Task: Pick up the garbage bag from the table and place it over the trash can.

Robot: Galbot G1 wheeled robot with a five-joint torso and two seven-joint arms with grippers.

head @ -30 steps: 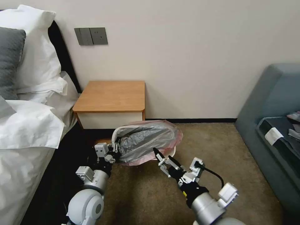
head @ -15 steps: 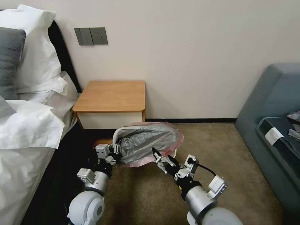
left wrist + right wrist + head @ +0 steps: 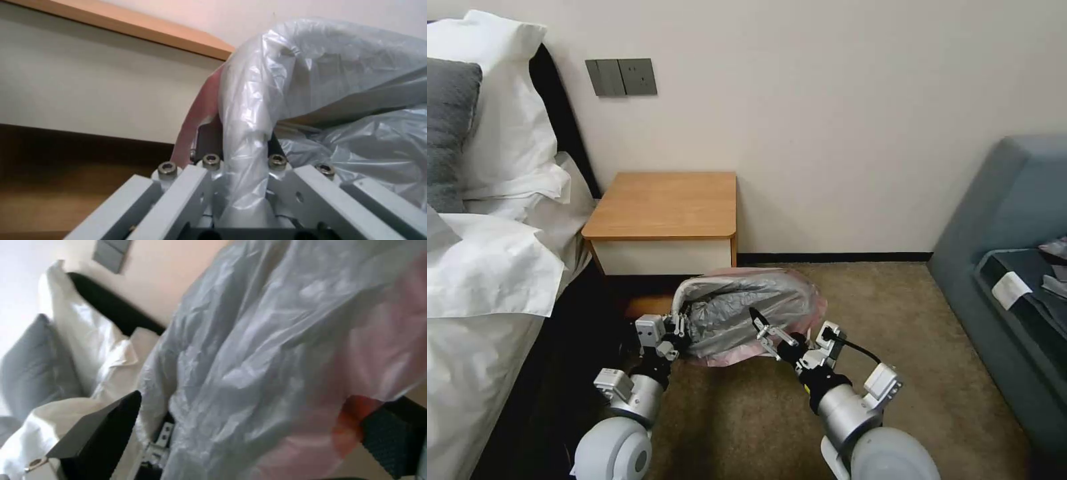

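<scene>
- The garbage bag (image 3: 747, 310) is draped over the trash can (image 3: 682, 291) held up off the floor.
- Left claw (image 3: 679, 328) is clenched on the bag's edge.
- Right claw (image 3: 760, 327), fingers spread, straddles the opposite side.

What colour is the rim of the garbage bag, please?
Pink-tinted, on the grey garbage bag; the head view shows it best.
</scene>
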